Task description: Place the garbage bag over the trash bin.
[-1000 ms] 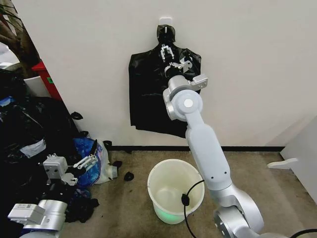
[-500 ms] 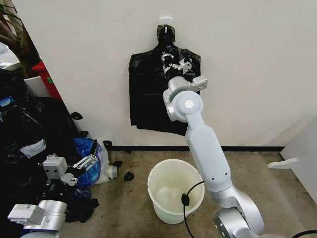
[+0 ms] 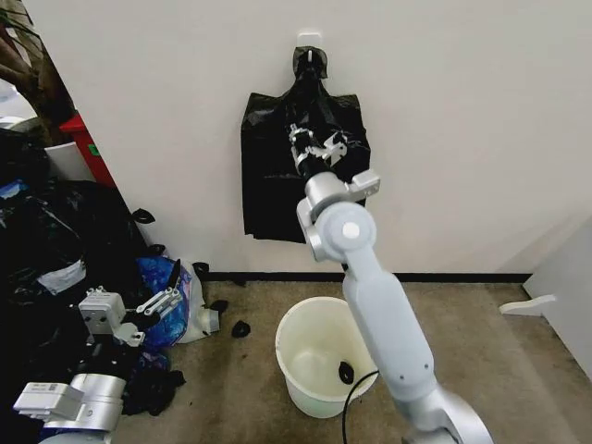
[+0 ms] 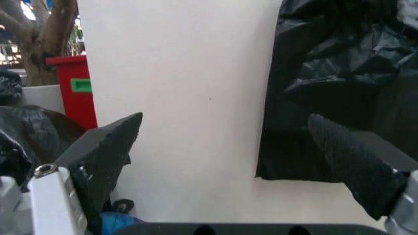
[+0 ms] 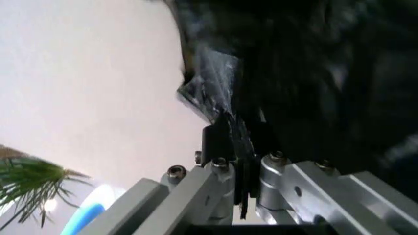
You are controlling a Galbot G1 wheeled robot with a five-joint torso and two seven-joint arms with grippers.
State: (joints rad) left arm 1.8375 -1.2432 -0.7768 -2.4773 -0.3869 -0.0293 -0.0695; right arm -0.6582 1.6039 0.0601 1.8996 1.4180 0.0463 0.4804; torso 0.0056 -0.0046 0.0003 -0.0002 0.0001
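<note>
The trash bin (image 3: 289,335), a round white bucket, stands on the brown floor below the wall. A flat bunch of black bags (image 3: 268,185) hangs from a hook on the wall above it. My right gripper (image 3: 310,146) is raised against the front of that bunch. In the right wrist view its fingers (image 5: 216,147) are shut on a thin fold of glossy black film, the garbage bag (image 5: 212,95), still lying against the bunch. My left gripper (image 3: 157,303) waits low at the left, open, with its fingers (image 4: 104,147) spread and nothing between them.
A heap of bulging black bags (image 3: 46,250) fills the left side, with a blue bag (image 3: 162,282) at its foot. A red box (image 3: 88,143) stands behind it. A white panel (image 3: 564,287) closes off the right. Bare floor lies right of the bin.
My right gripper has come down and to the left across the hanging bunch, and the black plastic has shifted with it. The left arm has not moved.
</note>
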